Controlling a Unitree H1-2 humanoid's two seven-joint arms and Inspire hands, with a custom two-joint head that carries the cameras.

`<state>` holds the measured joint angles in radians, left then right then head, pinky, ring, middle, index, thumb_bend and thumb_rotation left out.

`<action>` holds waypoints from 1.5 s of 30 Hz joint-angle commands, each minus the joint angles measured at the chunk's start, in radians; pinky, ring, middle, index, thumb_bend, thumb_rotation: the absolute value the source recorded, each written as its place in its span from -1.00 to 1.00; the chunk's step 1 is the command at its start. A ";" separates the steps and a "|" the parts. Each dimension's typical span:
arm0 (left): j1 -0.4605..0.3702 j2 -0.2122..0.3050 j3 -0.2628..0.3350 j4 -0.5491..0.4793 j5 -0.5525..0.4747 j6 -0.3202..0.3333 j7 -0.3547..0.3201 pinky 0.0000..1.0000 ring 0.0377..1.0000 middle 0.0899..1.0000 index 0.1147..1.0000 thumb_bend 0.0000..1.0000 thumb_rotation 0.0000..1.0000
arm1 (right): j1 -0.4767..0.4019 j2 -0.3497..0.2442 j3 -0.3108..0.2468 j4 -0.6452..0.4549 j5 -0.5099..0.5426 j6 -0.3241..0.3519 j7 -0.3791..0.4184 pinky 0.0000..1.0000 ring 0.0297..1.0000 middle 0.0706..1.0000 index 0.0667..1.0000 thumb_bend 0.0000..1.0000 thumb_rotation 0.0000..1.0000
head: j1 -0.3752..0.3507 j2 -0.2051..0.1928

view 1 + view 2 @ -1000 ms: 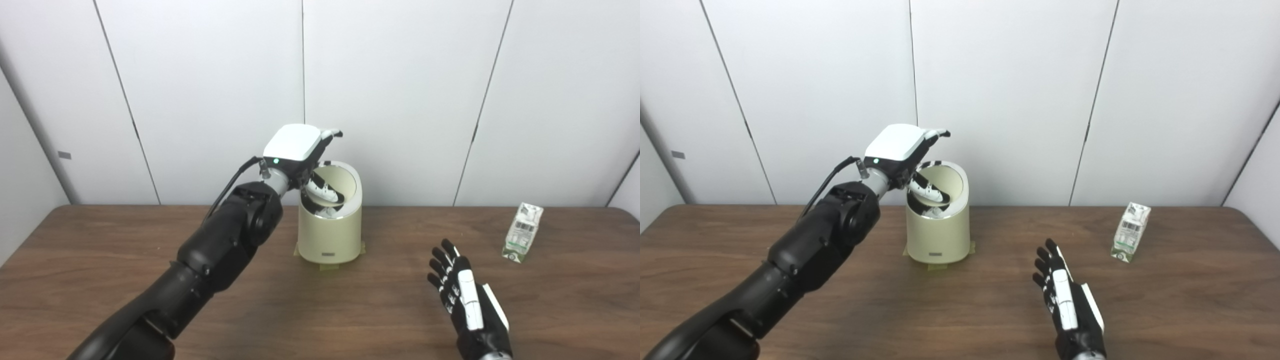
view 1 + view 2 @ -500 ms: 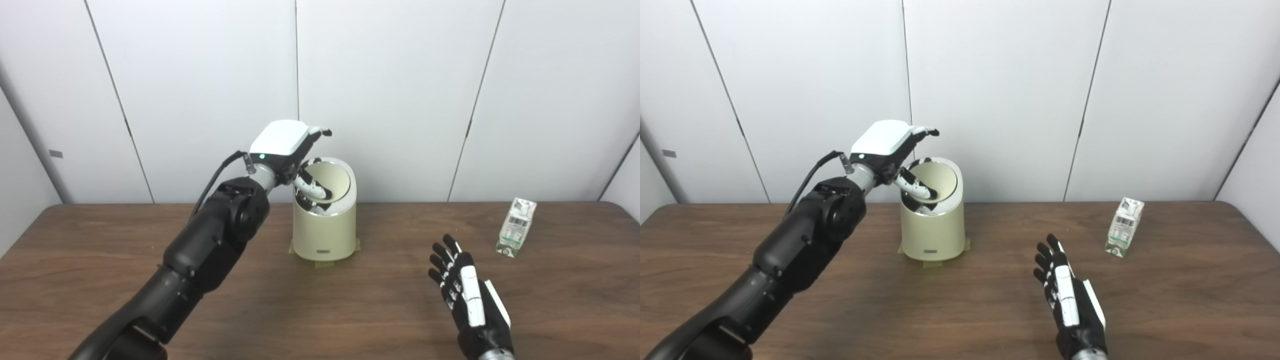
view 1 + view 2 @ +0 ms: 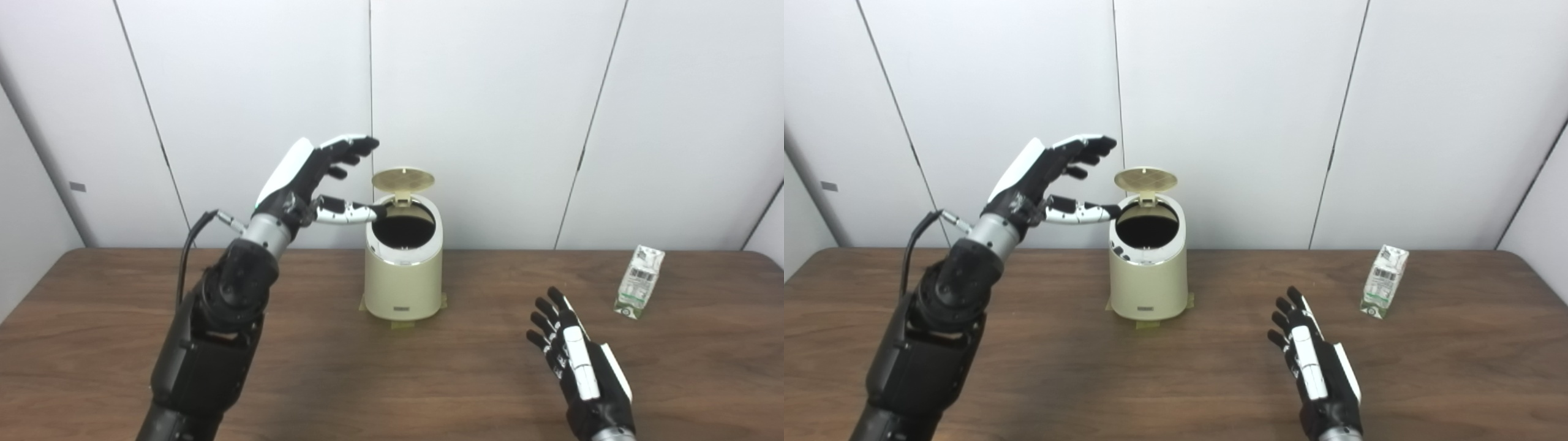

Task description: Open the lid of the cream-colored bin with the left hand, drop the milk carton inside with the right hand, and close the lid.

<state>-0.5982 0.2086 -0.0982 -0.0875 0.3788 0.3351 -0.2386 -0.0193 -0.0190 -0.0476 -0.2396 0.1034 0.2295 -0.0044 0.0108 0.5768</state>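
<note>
Bin interior (image 3: 403, 228): showing only black, contents not discernible.
Bin front label (image 3: 402, 312): too small to read.
Milk carton (image 3: 639, 282): print and barcode too small to read; its far side is facing away.
Left arm (image 3: 202, 349): running off the bottom edge, upper part cut away.
Right hand (image 3: 1318, 373): wrist being cropped by the bottom edge; palm side is turning out of sight.
Counter (image 3: 1213, 380): near edge and both sides are running out of frame.

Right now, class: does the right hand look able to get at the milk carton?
Probably yes. The right hand is open above the table, and bare wood lies between it and the upright milk carton. The bin stands well off to the left of that hand.
</note>
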 commanded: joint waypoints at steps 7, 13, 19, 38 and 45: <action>0.114 -0.060 0.105 -0.179 -0.115 0.109 0.046 0.56 0.65 0.65 0.69 -0.12 -0.66 | -0.045 0.001 -0.020 -0.033 0.021 -0.018 -0.002 0.66 0.81 0.88 0.86 0.36 0.35 | -0.003 -0.002; 0.240 -0.086 0.136 -0.259 -0.215 0.127 0.044 0.57 0.67 0.70 0.77 -0.15 0.02 | -0.045 -0.015 -0.046 -0.023 0.024 -0.054 -0.005 0.56 0.80 0.88 0.83 0.16 -0.05 | -0.011 0.000; 0.380 -0.115 0.121 -0.326 -0.235 0.118 0.072 0.81 0.80 0.84 0.89 -0.04 0.72 | -0.037 -0.048 -0.103 -0.005 0.034 -0.068 -0.015 0.49 0.73 0.85 0.80 0.42 -0.38 | -0.066 0.019; 0.396 -0.114 0.158 -0.258 -0.408 0.111 0.072 0.92 0.90 0.89 0.90 -0.06 0.92 | -0.025 -0.155 -0.261 -0.090 -0.183 -0.059 -0.186 0.46 0.60 0.67 0.62 0.57 -0.64 | -0.300 0.047; 0.399 -0.064 0.154 -0.247 -0.443 0.088 0.053 0.99 0.93 0.92 0.92 -0.03 0.71 | -0.105 -0.250 -0.236 0.037 -0.307 -0.077 -0.201 0.48 0.71 0.72 0.71 0.75 -0.61 | -0.339 0.034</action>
<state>-0.1624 0.1355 0.0583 -0.3176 -0.0473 0.4587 -0.1753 -0.0767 -0.2474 -0.2897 -0.1880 -0.1780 0.2046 -0.1958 -0.3283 0.6105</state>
